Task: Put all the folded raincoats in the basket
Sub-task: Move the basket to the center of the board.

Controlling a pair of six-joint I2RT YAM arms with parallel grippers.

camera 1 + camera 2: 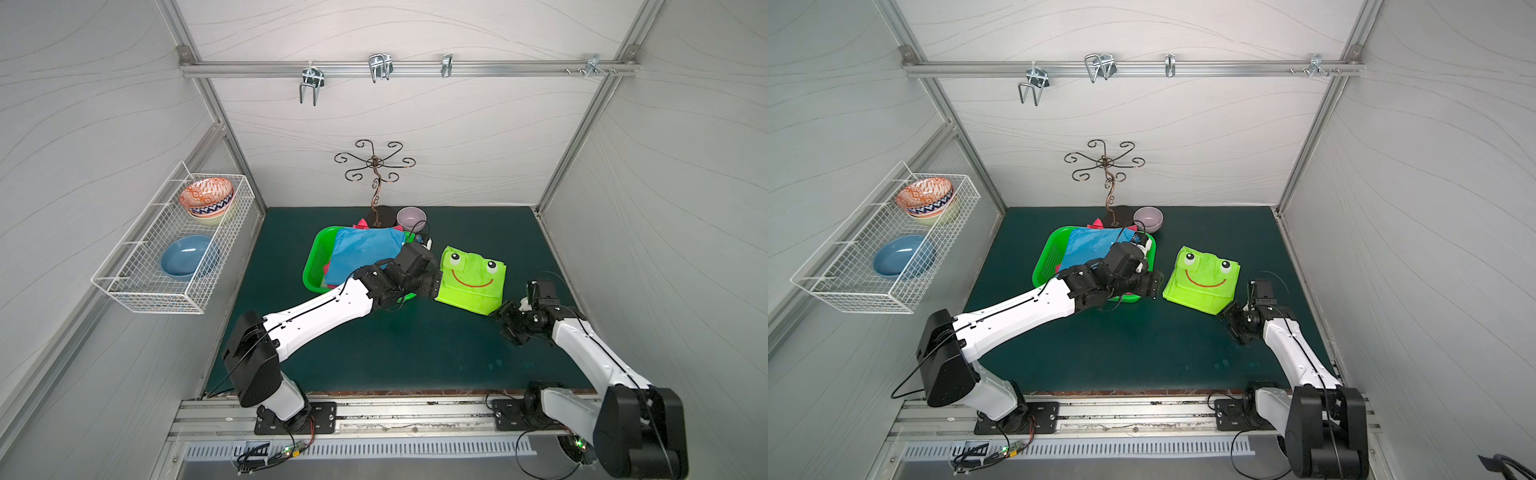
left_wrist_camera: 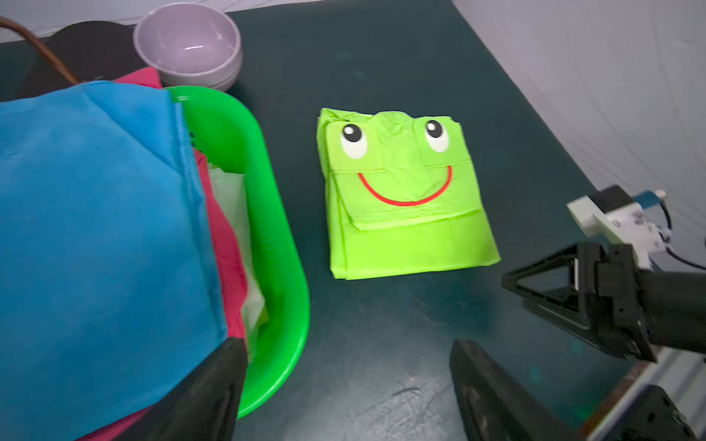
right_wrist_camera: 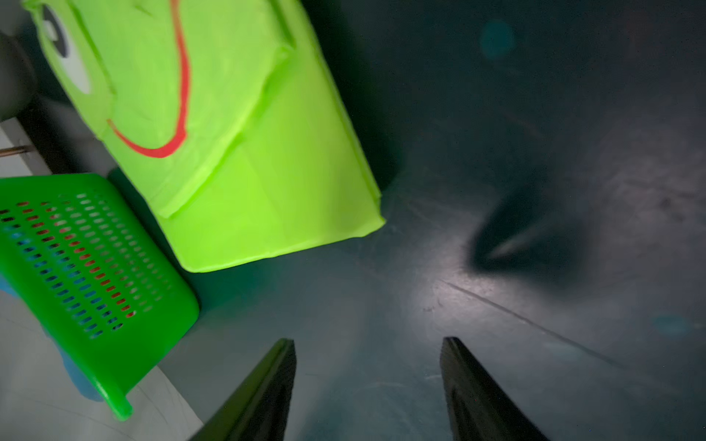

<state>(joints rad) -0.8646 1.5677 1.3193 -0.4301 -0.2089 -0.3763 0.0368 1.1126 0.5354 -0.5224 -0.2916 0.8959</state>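
The folded raincoat (image 1: 473,282) (image 1: 1202,280) (image 2: 405,198) (image 3: 229,133) is lime green with a frog face and lies flat on the dark mat. To its left stands the bright green basket (image 1: 311,266) (image 1: 1043,262) (image 2: 275,236) (image 3: 76,267), holding folded blue cloth (image 1: 365,249) over pink cloth. My left gripper (image 1: 433,287) (image 1: 1156,286) (image 2: 345,343) is open between the basket and the raincoat's left edge, with nothing between its fingers. My right gripper (image 1: 498,311) (image 1: 1225,311) (image 3: 368,340) is open and empty just off the raincoat's near right corner.
A lavender bowl (image 1: 411,217) and a curled metal hook stand (image 1: 376,183) sit behind the basket. A white wire rack (image 1: 174,266) with bowls hangs on the left wall. Metal hooks hang from the rail (image 1: 380,66) at the back.
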